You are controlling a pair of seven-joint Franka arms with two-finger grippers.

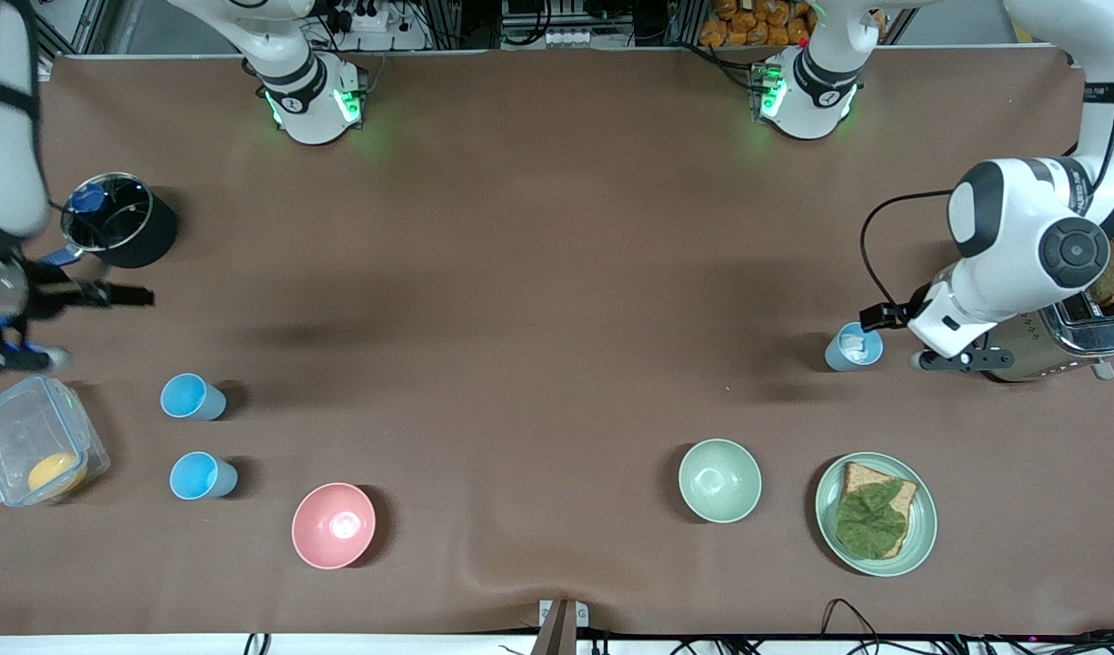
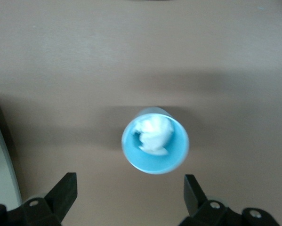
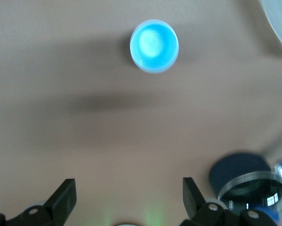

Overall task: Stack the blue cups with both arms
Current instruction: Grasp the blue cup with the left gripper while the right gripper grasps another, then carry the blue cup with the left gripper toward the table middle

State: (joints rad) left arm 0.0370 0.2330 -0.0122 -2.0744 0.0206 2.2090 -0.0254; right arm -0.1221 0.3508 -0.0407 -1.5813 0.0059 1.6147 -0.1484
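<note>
Three blue cups stand apart on the brown table [image 1: 538, 273]: a cup holding something white [image 1: 854, 347] at the left arm's end, and a farther cup [image 1: 192, 397] and a nearer cup [image 1: 202, 476] at the right arm's end. The left gripper [image 2: 130, 194] hangs wide open over the first cup, which sits at its 12 o'clock, while the right gripper [image 3: 129, 197] hovers wide open with a cup [image 3: 154, 45] at 12. We judge these tumblers light, stiff and slick, best pinched across the rim or upper wall.

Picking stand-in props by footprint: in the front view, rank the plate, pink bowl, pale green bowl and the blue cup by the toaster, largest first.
1. plate
2. pink bowl and pale green bowl, too alike to rank
3. blue cup
</note>
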